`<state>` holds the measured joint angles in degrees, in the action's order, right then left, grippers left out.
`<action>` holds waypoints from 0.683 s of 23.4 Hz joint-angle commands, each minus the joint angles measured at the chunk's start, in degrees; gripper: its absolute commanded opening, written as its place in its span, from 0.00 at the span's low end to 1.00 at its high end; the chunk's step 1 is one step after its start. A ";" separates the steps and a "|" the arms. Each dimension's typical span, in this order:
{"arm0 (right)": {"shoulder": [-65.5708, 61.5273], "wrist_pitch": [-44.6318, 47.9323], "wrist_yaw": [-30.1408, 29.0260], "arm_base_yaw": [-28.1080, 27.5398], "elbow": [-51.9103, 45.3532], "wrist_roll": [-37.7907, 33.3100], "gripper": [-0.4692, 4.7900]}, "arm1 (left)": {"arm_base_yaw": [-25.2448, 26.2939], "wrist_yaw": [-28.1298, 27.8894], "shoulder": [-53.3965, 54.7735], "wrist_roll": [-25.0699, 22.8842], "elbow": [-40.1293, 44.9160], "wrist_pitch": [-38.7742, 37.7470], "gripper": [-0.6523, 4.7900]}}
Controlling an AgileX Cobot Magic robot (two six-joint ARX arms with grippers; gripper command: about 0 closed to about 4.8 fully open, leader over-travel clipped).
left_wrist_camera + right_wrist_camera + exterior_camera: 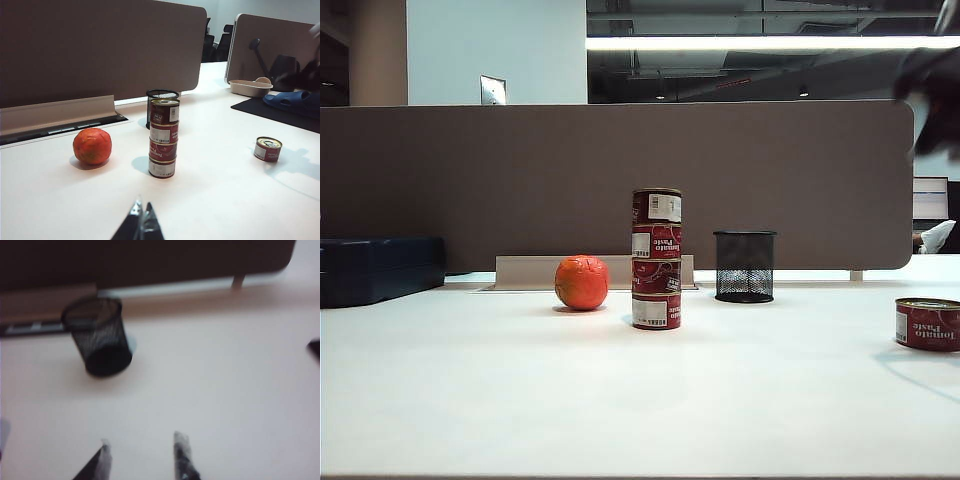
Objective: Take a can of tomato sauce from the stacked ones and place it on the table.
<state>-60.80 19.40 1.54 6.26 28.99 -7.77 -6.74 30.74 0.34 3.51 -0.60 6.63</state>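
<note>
The can of tomato sauce (927,323) stands alone on the table (520,400) at the right edge of the exterior view, upright, its lettering upside down, well apart from the stacked ones (657,258). That column of four identical tins rises just right of centre, with an orange-red fruit (582,282) close on its left and a black mesh cup (744,266) farther right, all in front of the brown divider panel (520,180).

The left wrist view takes in the same group from another angle: the stack at centre, the fruit at left, the lone can at right with its metal lid showing, and the mesh cup partly hidden behind the stack. It alone shows a beige tray (250,88) and blue slippers (292,100) at upper right. The left gripper (141,220) sits at the bottom edge, its tips pressed together, nothing between them.

The right wrist view is blurred and shows only the mesh cup at upper left, the divider and bare tabletop. The right gripper (143,456) hangs over empty table with its fingers (183,452) apart and empty. In the exterior view it is only a dark smear in the upper right corner.
</note>
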 commanded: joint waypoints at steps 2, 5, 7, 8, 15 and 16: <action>6.86 -4.22 0.26 -2.36 0.13 0.74 0.24 | 0.04 -4.22 0.04 -0.04 -0.11 0.68 0.11; 11.47 -9.11 0.24 -4.13 0.11 0.76 0.13 | 0.04 -8.85 0.04 -0.04 -0.11 0.68 0.11; 14.12 -12.37 0.02 -5.27 0.11 0.76 0.10 | 0.04 -11.65 0.04 -0.04 -0.11 0.68 0.11; 15.67 -14.32 -0.20 -6.10 0.11 0.79 0.09 | 0.04 -12.76 0.04 -0.04 -0.11 0.68 0.11; 27.85 -21.40 -1.88 -7.91 -1.18 5.95 0.09 | 0.04 -25.38 0.04 -0.04 -0.09 0.66 0.11; 28.98 -21.64 -1.90 -7.89 -1.51 5.92 0.09 | 0.04 -25.88 0.04 -0.04 -0.09 0.66 0.11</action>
<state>-33.12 -2.26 0.32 -1.72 27.79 -2.59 -6.74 6.63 0.34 3.51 -0.58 6.61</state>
